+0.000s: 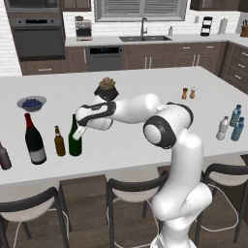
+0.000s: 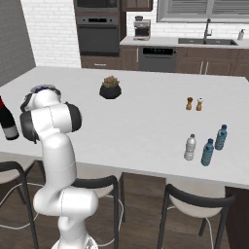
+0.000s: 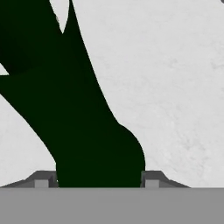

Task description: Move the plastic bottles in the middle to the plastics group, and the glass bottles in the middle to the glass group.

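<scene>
Two-finger gripper (image 1: 80, 131) closed around the neck of the slim dark green glass wine bottle (image 1: 74, 141), fingertips (image 3: 152, 179) pressed against both sides. Bottle upright on the white island counter (image 1: 145, 87), just right of the small amber-brown beer bottle (image 1: 59, 142) and the wider black wine bottle with red neck foil (image 1: 34, 140). Short dark brown bottle (image 1: 4, 157) at far left. Small clear greyish-white plastic bottle (image 1: 222, 129) beside two blue-tinted plastic bottles (image 1: 237, 122) at right.

White island (image 1: 145, 140), dark cabinets (image 1: 203, 55)
</scene>
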